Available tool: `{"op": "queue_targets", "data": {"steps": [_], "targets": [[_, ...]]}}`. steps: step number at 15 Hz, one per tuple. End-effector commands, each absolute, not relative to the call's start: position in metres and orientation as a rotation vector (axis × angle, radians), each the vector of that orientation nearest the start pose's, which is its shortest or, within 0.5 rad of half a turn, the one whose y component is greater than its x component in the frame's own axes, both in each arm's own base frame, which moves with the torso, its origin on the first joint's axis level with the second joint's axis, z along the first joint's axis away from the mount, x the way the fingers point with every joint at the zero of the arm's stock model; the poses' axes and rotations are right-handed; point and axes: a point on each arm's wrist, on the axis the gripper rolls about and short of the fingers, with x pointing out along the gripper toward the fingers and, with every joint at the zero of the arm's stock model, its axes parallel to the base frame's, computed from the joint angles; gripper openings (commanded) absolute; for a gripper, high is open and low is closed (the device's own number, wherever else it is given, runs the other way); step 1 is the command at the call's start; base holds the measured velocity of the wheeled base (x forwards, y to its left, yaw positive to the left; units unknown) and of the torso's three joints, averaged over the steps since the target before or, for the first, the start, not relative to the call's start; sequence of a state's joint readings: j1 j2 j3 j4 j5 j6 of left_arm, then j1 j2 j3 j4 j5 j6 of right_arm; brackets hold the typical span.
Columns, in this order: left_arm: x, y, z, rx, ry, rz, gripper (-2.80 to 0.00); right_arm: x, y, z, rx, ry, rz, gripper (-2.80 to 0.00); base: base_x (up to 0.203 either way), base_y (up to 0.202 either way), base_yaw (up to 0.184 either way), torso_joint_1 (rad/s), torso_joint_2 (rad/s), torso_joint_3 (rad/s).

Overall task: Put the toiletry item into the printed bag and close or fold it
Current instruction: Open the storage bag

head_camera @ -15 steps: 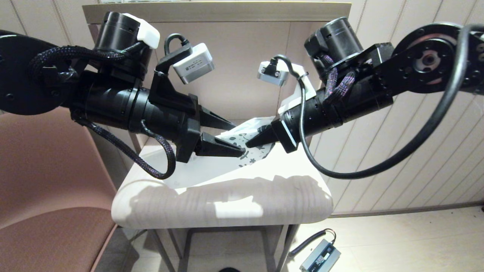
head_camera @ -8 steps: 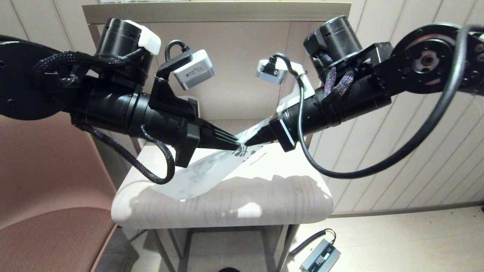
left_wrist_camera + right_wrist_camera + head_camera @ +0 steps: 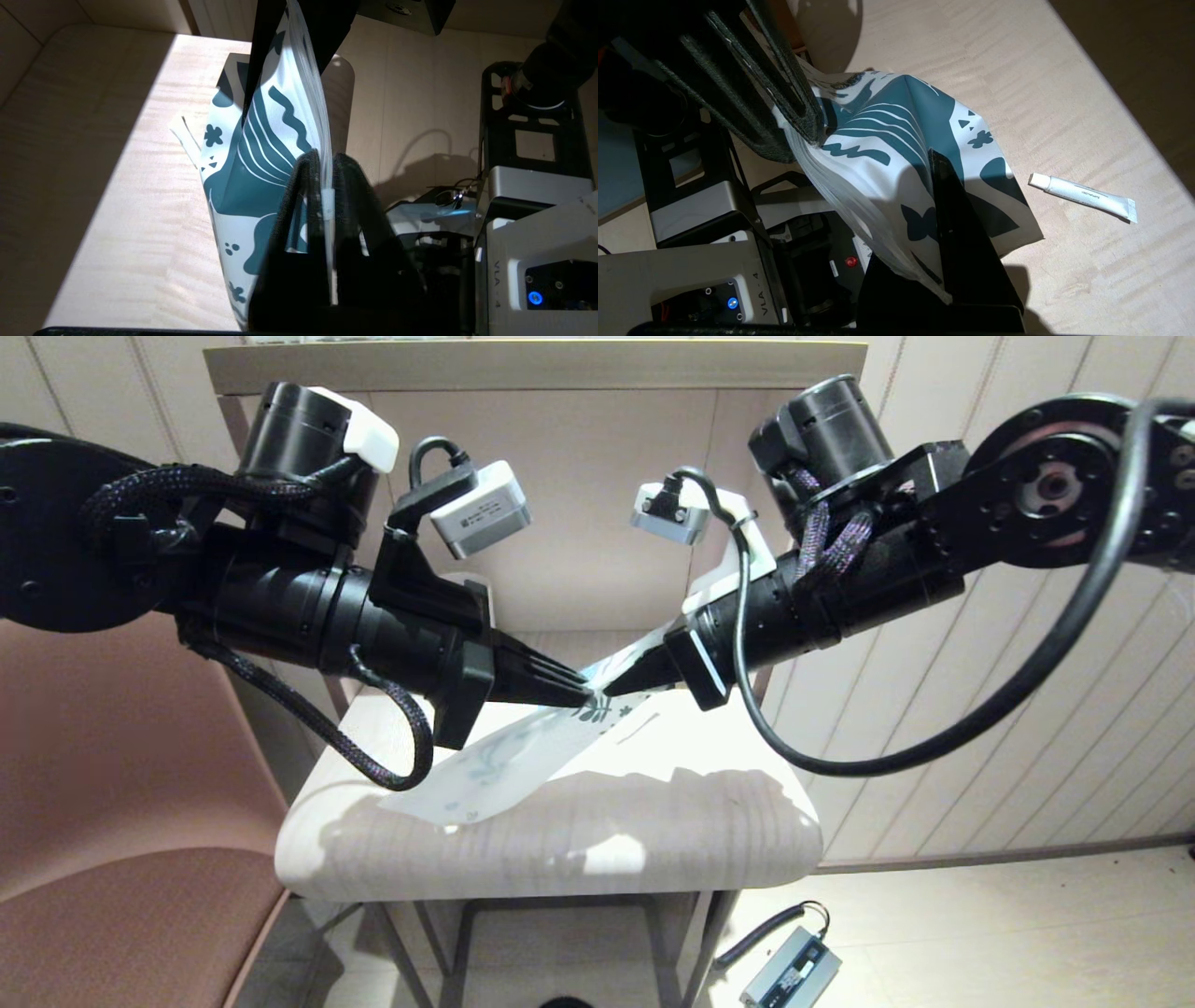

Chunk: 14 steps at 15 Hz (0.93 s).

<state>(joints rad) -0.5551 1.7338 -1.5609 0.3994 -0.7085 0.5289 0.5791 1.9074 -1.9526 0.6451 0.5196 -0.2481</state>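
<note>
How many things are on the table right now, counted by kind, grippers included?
Printed bags: 1, the printed bag
Small white tubes: 1, the tube
Grippers: 2, the left gripper and right gripper, both pinching the bag
Total: 4

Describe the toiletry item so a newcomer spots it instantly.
On the pale wooden table, look beside the printed bag, which both pincers hold up. The toiletry item lies flat near the bag's corner: a small white tube, plain and unpatterned, capped at one end, crimped at the other.

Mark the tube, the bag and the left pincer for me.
tube [image 3: 1083,197]: right wrist view, mid-body, lying on the table.
bag [image 3: 896,154]: right wrist view, printed panel.
left pincer [image 3: 324,163]: left wrist view, between its tips, shut on the bag's edge.
</note>
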Motion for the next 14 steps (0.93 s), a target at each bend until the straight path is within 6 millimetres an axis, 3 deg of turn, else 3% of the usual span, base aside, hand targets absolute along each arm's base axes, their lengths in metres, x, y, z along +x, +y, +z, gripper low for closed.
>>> {"op": "queue_targets", "data": {"steps": [1,14], "targets": [[0.2608,-0.1791,0.2874,0.396,0.269,-1.358,0.0,0.289,0.2027,0.3092,-0.236,0.499,1.142,-2.8,0.0,0.0,0.0,0.0,0.0,0.0],[0.2677,-0.1735,0.2876,0.408,0.275,-1.305,0.0,0.2903,0.2035,0.3077,-0.238,0.501,1.143,-2.8,0.0,0.0,0.0,0.0,0.0,0.0]]}}
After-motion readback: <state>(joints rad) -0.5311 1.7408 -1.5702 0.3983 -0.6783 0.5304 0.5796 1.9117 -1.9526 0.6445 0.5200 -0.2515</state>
